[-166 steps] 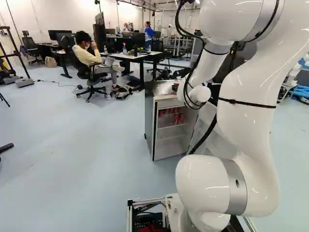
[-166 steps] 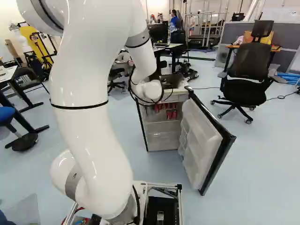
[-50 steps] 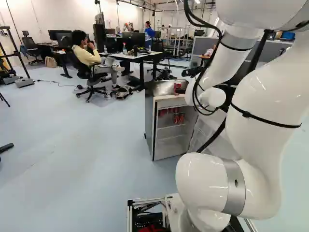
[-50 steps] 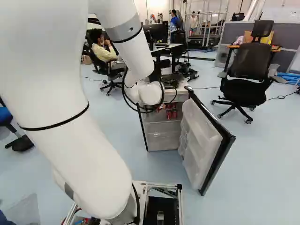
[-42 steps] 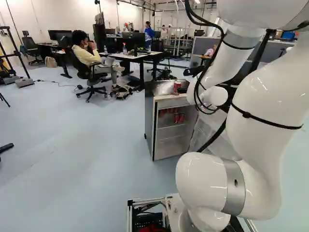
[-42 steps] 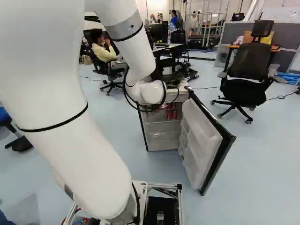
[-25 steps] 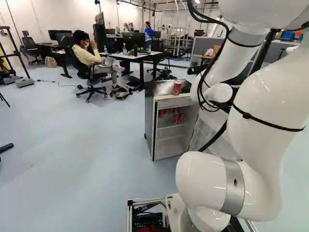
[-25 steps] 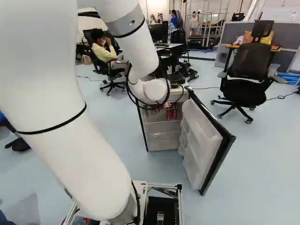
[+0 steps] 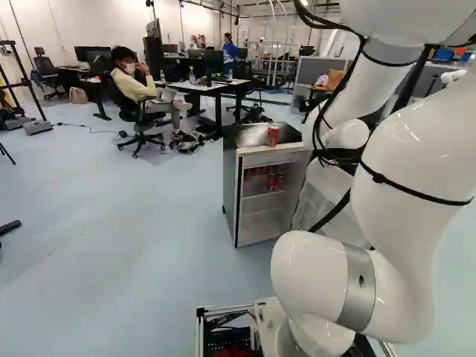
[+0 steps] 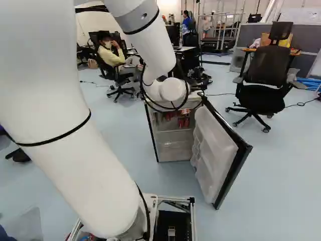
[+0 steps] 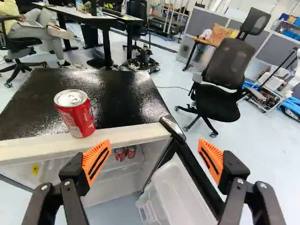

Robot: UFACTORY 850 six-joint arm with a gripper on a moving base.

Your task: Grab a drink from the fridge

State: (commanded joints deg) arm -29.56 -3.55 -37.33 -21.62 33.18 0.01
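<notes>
Wrist view, looking ahead along the claw [image 11: 154, 142]: its two orange pads [image 11: 97, 161] stand wide apart, open, with nothing gripped. A red drink can [image 11: 77, 115] stands upright on the fridge's black top [image 11: 124, 101], just behind the pale front rim [image 11: 140, 134], beyond one finger rather than between the two. Being there, it is already out of the fridge [image 9: 260, 197], so the grab looks largely done, and the spread fingers probably leave room to clear the can. The fridge door [image 10: 220, 155] hangs open, giving access to more red cans [image 11: 125, 153] on a shelf inside (two show clearly here). That door is also the main obstacle: its black edge runs between the fingers as seen, and a low, sideways sweep might knock it. The rim overhangs the shelved cans, so reaching them would call for a lower approach. Beyond the door stands a black office chair [image 11: 225, 65]; a desk [image 11: 84, 16] is behind the fridge.
</notes>
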